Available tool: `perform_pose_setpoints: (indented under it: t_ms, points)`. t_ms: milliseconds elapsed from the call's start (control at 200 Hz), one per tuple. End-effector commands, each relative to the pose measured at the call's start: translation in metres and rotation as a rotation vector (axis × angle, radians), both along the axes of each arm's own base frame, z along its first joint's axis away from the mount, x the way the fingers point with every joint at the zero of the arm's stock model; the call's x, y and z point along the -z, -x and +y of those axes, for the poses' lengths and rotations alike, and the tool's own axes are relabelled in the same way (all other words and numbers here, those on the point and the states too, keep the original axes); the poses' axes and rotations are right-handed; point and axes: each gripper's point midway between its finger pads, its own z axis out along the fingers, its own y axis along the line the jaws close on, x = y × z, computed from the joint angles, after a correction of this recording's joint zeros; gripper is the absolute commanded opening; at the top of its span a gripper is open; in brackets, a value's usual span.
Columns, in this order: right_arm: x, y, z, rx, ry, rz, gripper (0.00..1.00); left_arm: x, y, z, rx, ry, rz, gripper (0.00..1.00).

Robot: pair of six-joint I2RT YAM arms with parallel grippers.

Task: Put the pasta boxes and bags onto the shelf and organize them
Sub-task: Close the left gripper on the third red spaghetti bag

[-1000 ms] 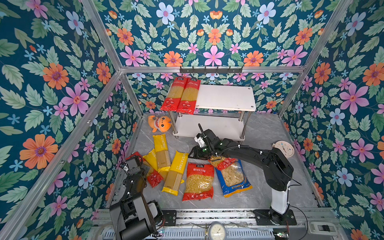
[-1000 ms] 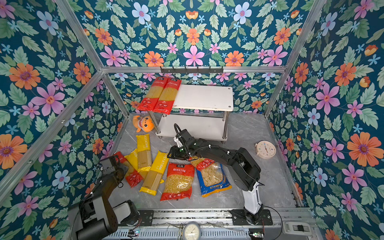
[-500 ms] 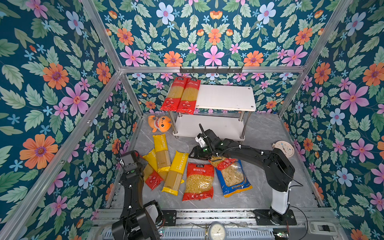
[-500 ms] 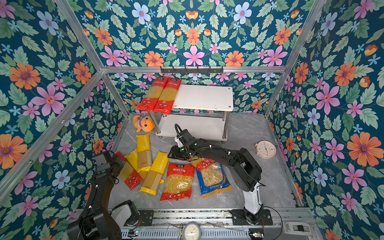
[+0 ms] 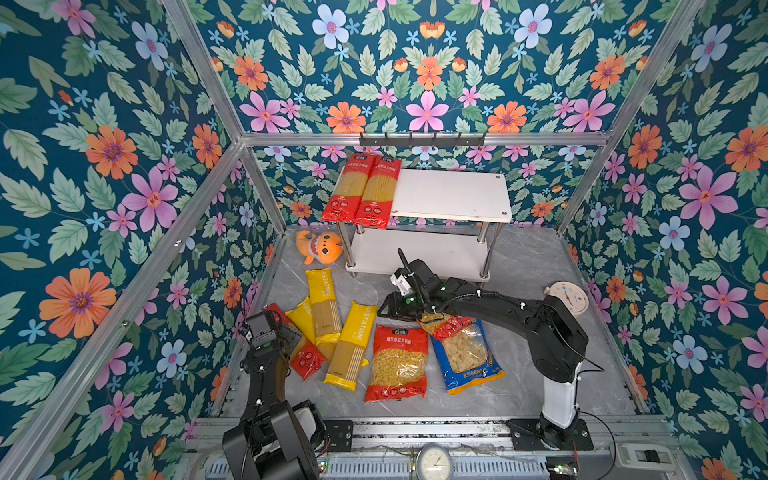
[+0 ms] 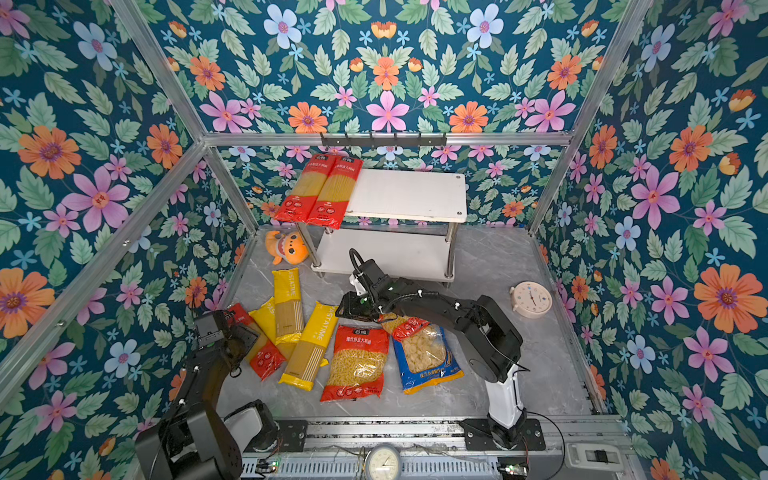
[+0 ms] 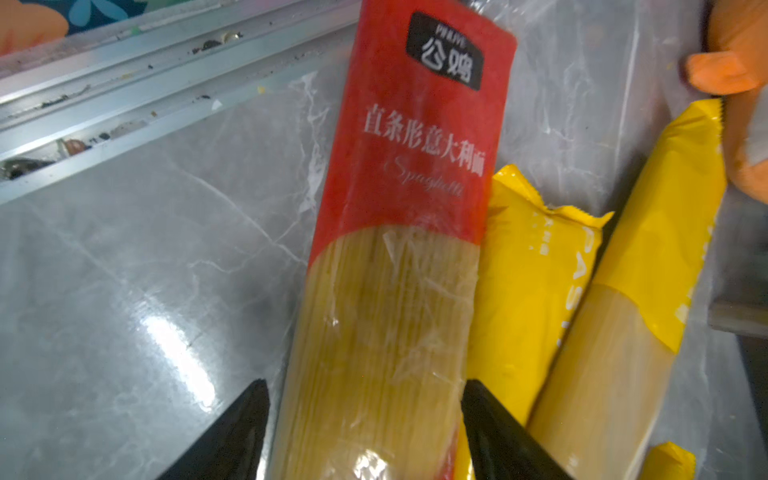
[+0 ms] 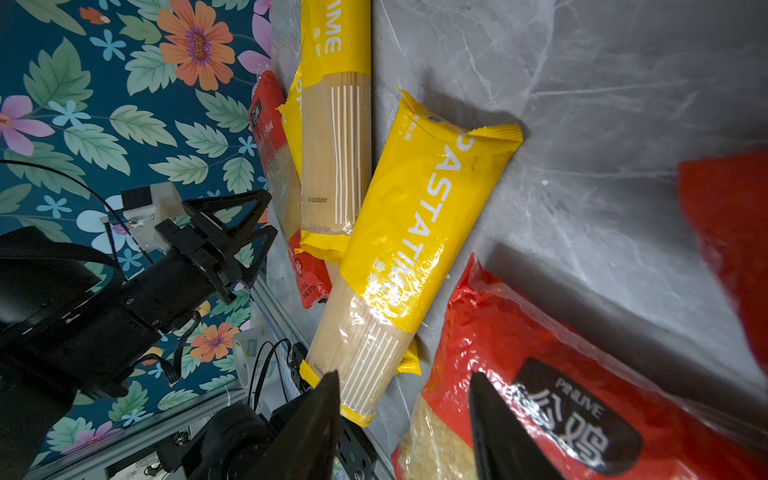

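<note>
Floral wallpaper in teal, orange and pink walled in a grey marbled tabletop (image 5: 523, 266). At the back stood the two-tier shelf (image 5: 453, 193). Two red spaghetti packs (image 5: 361, 191) lay side by side on the left end of its top board, their lower ends hanging over the front edge. An orange plush toy (image 5: 320, 247) sat just beside the shelf's left legs, and a round white clock (image 5: 567, 297) lay near the right wall.

The other packs lay on the tabletop in front of the shelf. Three yellow PASTATIME spaghetti packs (image 5: 353, 345) overlapped in a loose fan, and a third red spaghetti pack (image 7: 399, 208) lay against the leftmost of them. To their right were a red short-pasta bag (image 5: 399, 363) and then a blue-and-yellow bag (image 5: 465, 359), with a second red bag (image 5: 446, 326) resting across the blue one's upper end.

The left tool (image 7: 363, 382) was released, its two black fingers (image 7: 245, 419) straddling the third red spaghetti pack low over the tabletop. One finger sat at the wrapper's edge and the other just clear of it. The right tool (image 5: 384, 311) hung above the tabletop between the yellow packs and the second red bag, its fingers spread and grasping nothing.
</note>
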Motion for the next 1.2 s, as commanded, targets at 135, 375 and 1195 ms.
perform_pose_setpoints:
  t_ms: [135,375,1195]
  points:
    - [-0.007,0.000,0.001,-0.007,-0.019,-0.008,0.51,0.029,-0.001,-0.003,-0.032,0.043,0.020,0.74]
    - [-0.007,-0.005,-0.002,-0.002,-0.017,-0.012,0.51,0.025,-0.011,-0.015,0.004,0.060,-0.047,0.44]
    - [-0.006,-0.009,0.005,0.015,-0.028,0.021,0.51,-0.110,-0.042,0.001,0.114,-0.139,-0.238,0.00]
